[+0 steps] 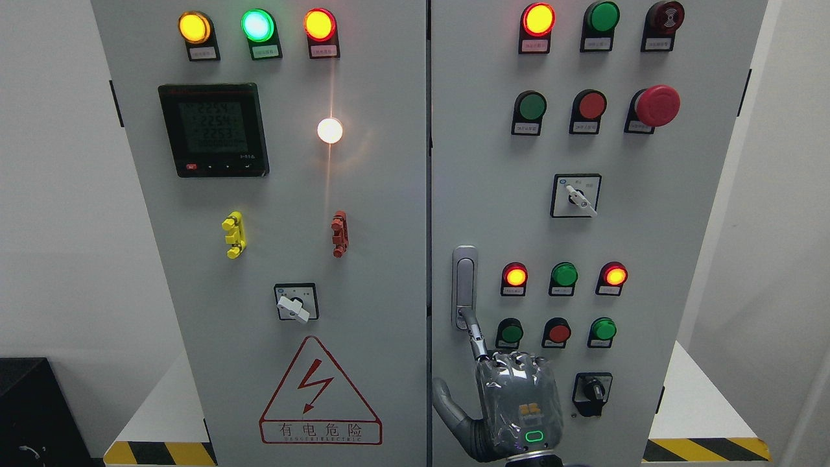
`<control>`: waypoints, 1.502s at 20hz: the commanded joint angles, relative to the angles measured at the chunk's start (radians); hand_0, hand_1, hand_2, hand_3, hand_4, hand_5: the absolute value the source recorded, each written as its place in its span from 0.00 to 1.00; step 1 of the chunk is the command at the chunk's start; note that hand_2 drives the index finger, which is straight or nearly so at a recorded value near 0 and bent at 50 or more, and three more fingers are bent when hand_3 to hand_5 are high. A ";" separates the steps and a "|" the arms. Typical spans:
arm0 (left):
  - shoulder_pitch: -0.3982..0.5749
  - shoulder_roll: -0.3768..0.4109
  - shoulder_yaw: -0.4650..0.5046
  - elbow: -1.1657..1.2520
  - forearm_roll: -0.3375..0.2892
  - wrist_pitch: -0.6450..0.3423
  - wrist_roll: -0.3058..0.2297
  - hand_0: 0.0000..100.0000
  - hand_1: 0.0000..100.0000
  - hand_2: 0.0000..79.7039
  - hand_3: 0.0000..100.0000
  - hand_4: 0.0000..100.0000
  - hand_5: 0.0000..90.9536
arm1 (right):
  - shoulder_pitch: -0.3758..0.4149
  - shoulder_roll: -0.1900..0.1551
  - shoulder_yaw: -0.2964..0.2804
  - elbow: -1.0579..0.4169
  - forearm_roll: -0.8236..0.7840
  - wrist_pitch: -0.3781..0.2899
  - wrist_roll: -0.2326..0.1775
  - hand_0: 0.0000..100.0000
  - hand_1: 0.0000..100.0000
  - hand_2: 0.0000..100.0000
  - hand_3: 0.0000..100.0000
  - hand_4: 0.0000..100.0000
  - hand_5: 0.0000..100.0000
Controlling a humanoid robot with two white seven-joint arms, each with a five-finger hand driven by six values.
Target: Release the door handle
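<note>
The silver door handle (464,285) stands upright at the left edge of the right cabinet door (648,227). My right hand (515,402) comes up from the bottom edge, just below the handle, with its back toward the camera. Its index finger (476,340) is stretched up and its tip touches the handle's lower end. The other fingers are curled at the knuckles and the thumb (450,408) sticks out to the left. Nothing is grasped. The left hand does not show.
The right door carries lit and unlit push buttons (564,275), a red emergency stop (656,105) and two rotary switches (576,196). The left door (272,259) has a meter, lamps, a selector and a warning triangle. Both doors look closed. Yellow-black hazard tape (707,449) marks the base.
</note>
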 commanded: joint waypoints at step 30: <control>-0.028 0.000 0.000 0.029 0.000 0.000 0.001 0.12 0.56 0.00 0.00 0.00 0.00 | -0.002 0.003 -0.004 0.016 0.011 -0.003 0.017 0.38 0.20 0.00 1.00 1.00 1.00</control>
